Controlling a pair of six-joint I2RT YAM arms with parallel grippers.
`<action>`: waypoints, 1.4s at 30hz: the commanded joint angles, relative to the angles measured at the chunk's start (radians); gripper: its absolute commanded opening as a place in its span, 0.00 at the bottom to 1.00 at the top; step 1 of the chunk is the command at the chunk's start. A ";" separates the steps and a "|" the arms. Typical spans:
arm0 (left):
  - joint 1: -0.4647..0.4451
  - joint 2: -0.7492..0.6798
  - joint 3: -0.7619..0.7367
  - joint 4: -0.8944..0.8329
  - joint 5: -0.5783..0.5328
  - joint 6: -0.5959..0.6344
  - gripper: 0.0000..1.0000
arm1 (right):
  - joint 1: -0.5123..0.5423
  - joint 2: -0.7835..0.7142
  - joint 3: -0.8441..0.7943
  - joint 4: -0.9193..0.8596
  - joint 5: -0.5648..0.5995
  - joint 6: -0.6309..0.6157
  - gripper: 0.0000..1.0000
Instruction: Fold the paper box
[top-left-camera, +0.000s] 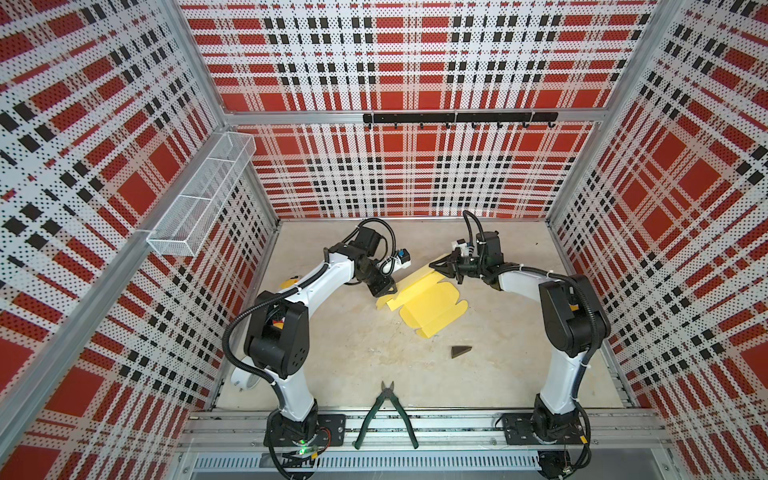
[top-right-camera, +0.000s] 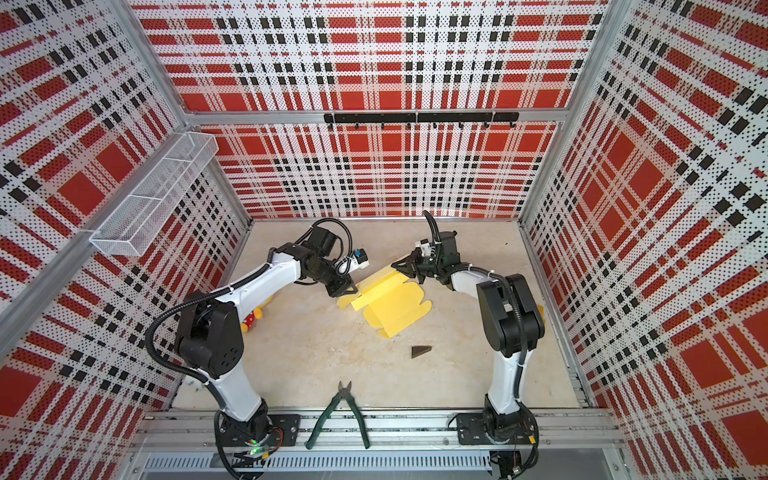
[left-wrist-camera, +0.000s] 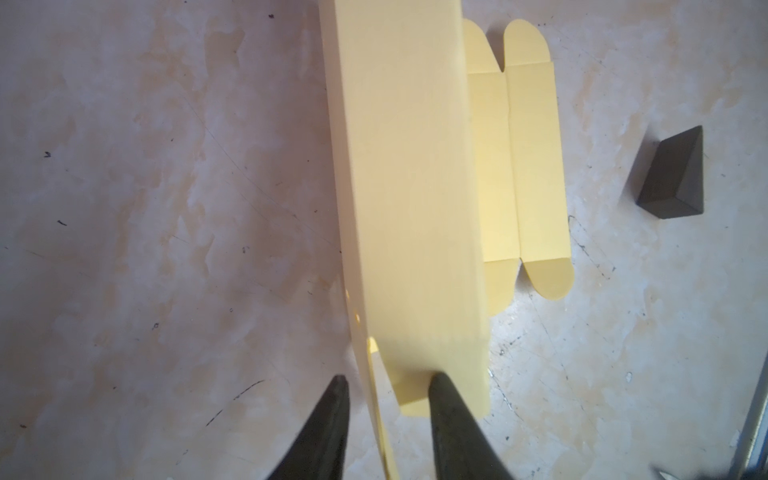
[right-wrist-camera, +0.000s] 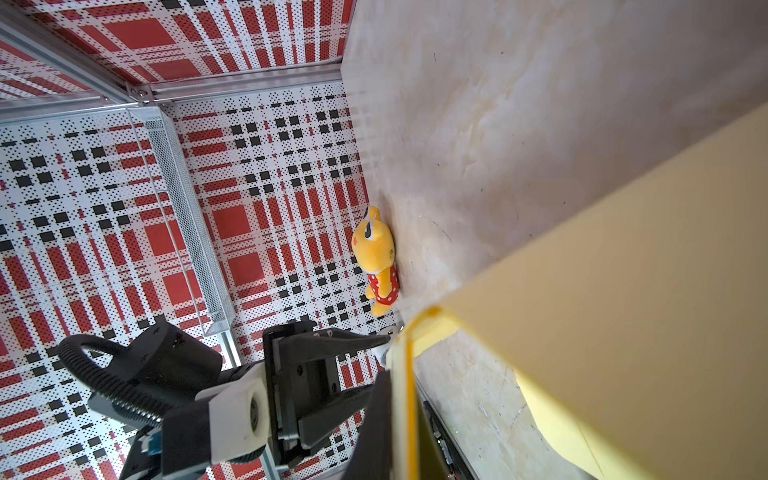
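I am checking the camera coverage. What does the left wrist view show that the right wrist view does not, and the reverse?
Only the left wrist view: the dark grey wedge-shaped block. Only the right wrist view: the yellow plush toy with red dotted body and the white wire mesh basket on the wall. Both: the pale yellow cardboard paper box, with one panel raised, and the beige table.

White-shelled arms (top-left-camera: 322, 276) with black joints (top-left-camera: 278, 332), ribbed black cables (top-left-camera: 227, 340), tapered black fingers (left-wrist-camera: 453, 432).
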 joint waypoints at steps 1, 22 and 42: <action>-0.013 0.030 0.031 0.026 -0.015 -0.023 0.33 | 0.000 0.020 -0.018 0.067 0.009 0.012 0.00; 0.002 -0.064 -0.194 0.473 0.096 -0.007 0.33 | 0.001 0.056 -0.060 0.226 0.011 0.135 0.00; 0.022 -0.052 -0.228 0.669 0.147 -0.090 0.23 | 0.012 0.056 -0.067 0.240 0.027 0.155 0.00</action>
